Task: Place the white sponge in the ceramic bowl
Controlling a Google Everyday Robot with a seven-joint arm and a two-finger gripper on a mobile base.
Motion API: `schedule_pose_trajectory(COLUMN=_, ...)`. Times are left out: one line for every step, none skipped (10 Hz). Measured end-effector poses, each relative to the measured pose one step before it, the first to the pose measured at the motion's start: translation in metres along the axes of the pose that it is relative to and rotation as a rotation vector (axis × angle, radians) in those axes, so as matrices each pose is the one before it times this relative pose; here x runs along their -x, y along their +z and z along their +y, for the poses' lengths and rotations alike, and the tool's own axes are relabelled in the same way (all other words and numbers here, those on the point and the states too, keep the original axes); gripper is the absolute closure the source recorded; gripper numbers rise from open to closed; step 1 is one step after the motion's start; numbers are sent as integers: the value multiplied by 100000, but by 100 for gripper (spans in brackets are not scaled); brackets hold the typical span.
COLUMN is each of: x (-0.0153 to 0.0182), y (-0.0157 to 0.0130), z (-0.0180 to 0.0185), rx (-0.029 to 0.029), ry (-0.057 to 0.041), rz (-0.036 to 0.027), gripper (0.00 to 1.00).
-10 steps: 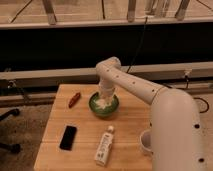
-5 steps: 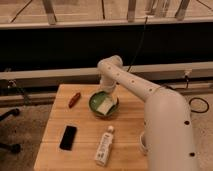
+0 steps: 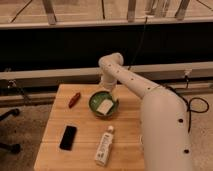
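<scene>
A white sponge [image 3: 104, 107] lies inside the green ceramic bowl [image 3: 94, 105] near the middle of the wooden table [image 3: 55, 125]. My gripper [image 3: 107, 87] hangs just above the bowl's far rim, at the end of the white arm [image 3: 131, 81] that reaches in from the right. It is above and slightly behind the sponge and does not touch it.
A red object [image 3: 74, 99] lies left of the bowl. A black phone [image 3: 68, 137] lies at the front left. A white bottle [image 3: 104, 146] lies on its side in front of the bowl. The robot's white body [image 3: 165, 135] stands at the table's right edge.
The arm has moved back toward the bowl's far rim. The white sponge now lies in the bowl, uncovered by the gripper.
</scene>
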Motion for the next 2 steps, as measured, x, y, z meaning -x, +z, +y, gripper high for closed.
schedule_pose_trajectory(x=234, y=134, z=26, rx=71, ry=-252, rz=-479, gripper=20)
schedule_pose_trajectory(x=714, y=243, z=553, rx=741, ry=-216, rz=-850, gripper=20)
